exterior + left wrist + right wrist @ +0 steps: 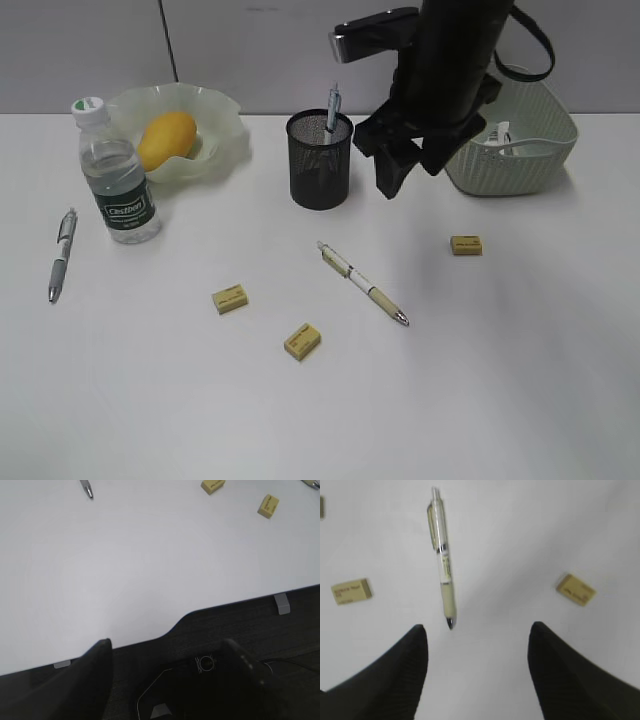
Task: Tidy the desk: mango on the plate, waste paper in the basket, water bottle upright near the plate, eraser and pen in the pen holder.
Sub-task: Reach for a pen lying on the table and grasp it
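The mango (165,140) lies on the wavy green plate (222,118), and the water bottle (118,180) stands upright beside it. One pen (333,108) sticks out of the black mesh pen holder (320,165). A cream pen (362,283) (442,565) and a grey pen (62,255) lie on the desk (500,380). Three erasers (230,299) (302,341) (466,245) lie loose. White waste paper (498,133) shows inside the basket (530,160). My right gripper (410,175) (477,635) hangs open and empty above the cream pen. My left gripper (167,655) is open over the desk's front edge.
The right arm's dark body stands between the pen holder and the basket and hides part of the basket. In the left wrist view, two erasers (213,485) (268,505) and a pen tip (86,489) lie far ahead, with dark floor below the desk edge (225,605).
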